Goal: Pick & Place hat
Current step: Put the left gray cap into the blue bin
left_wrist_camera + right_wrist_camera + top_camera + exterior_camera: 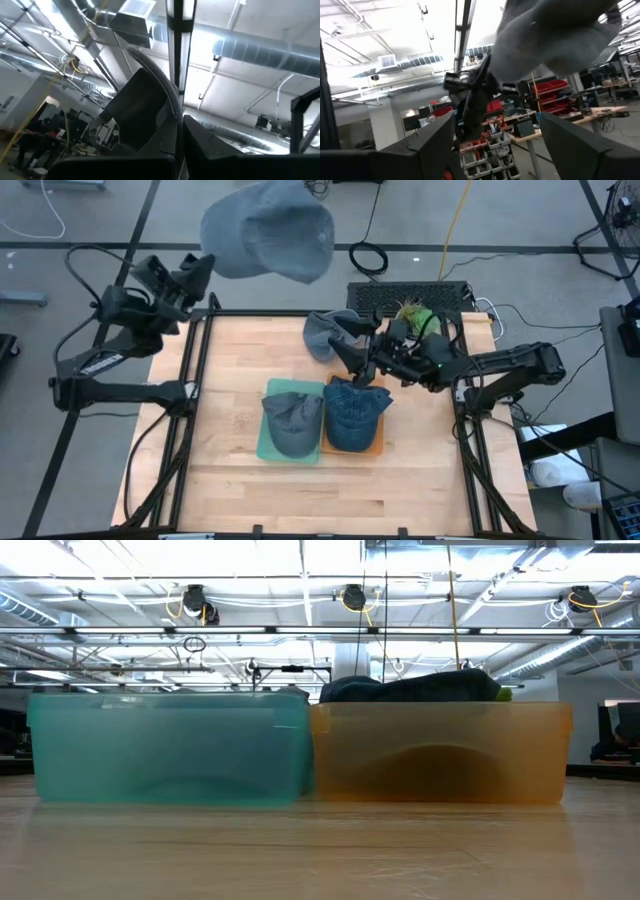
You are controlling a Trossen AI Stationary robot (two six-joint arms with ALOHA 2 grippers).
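Note:
A large grey hat (268,230) is up in the air beyond the table's far left corner, with my left gripper (200,272) shut on it; the right wrist view shows this hat (555,35) above that gripper (479,82). Another grey hat (292,420) lies in a green bin (268,448). A blue denim hat (352,415) fills an orange bin (378,446). A third grey hat (322,335) rests on the table's far side. My right gripper (345,348) hovers open beside it, with nothing between its fingers. My left gripper pinches the lifted hat's brim at its edge (162,125) between its two shut fingers. The fingers slant upward. The hat stands above and beyond the fingers, lifted clear of the table.
The two bins stand side by side mid-table; in the low view the green bin (170,745) and the orange bin (440,750) fill the width. A green object (415,313) and a black mat (410,295) sit at the far right. Bare wood lies toward the near edge.

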